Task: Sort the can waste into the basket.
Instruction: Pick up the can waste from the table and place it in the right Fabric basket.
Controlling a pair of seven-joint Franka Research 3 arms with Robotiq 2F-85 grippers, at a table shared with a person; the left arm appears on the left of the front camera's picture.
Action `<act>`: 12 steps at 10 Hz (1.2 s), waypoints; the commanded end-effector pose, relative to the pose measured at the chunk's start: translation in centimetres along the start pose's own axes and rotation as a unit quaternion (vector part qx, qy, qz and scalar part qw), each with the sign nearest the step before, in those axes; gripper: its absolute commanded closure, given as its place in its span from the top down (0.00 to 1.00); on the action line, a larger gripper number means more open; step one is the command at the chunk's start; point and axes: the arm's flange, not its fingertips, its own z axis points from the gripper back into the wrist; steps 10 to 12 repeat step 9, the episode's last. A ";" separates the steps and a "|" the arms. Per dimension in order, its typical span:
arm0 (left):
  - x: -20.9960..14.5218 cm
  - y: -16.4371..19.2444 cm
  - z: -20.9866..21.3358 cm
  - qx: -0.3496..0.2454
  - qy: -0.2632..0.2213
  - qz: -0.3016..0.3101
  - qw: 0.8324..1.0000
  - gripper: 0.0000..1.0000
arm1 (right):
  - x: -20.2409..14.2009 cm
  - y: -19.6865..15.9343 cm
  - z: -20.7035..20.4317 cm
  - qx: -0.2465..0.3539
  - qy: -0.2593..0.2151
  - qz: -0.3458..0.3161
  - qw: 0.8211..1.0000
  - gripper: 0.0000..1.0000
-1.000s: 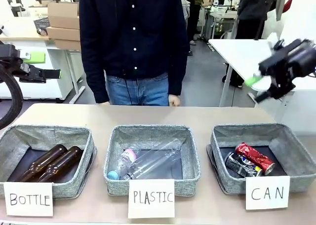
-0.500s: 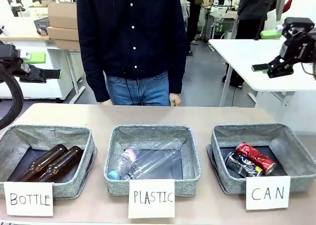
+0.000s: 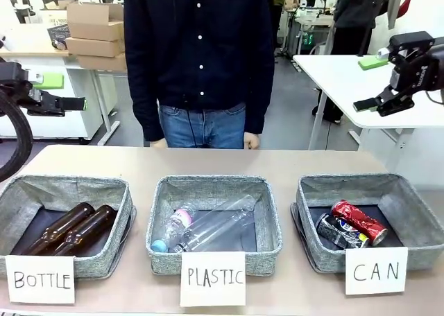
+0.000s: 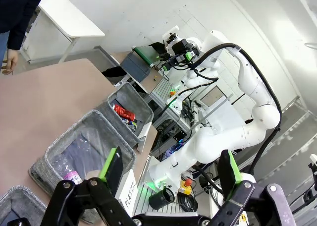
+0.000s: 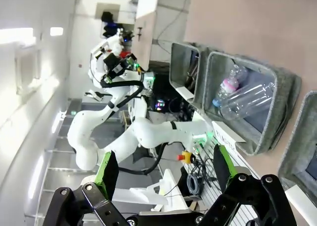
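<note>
Right gripper (image 3: pixel 378 79) swung up and leveled out above the CAN basket (image 3: pixel 316 191), jaws wide, carrying nothing, so I'd guess it's done. Both cans, the red can (image 3: pixel 358 221) and grey can (image 3: pixel 339 231), sit inside that basket. Left gripper (image 3: pixel 61 92) hangs far left of it, parked.

Left wrist: left gripper (image 4: pixel 171 168) spread wide, empty, basket (image 4: pixel 141 107) beyond.

Right wrist: right gripper (image 5: pixel 164 169) gaping too, with the baskets in view.

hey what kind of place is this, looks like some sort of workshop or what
Probably a robotics lab set up for a waste-sorting trial: white robot arms, three labelled felt bins such as the CAN basket, and worktables with cardboard boxes behind.
</note>
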 end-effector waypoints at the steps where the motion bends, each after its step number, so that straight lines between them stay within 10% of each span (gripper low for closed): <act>1: 0.2 -0.4 -0.1 -0.008 -0.008 0.005 1.000 1.00 | 0.0 0.5 0.4 0.000 0.005 -0.004 1.000 1.00; 12: 0.2 -0.4 -0.1 -0.008 -0.008 0.005 1.000 1.00 | 0.0 0.5 0.4 0.000 0.005 -0.004 1.000 1.00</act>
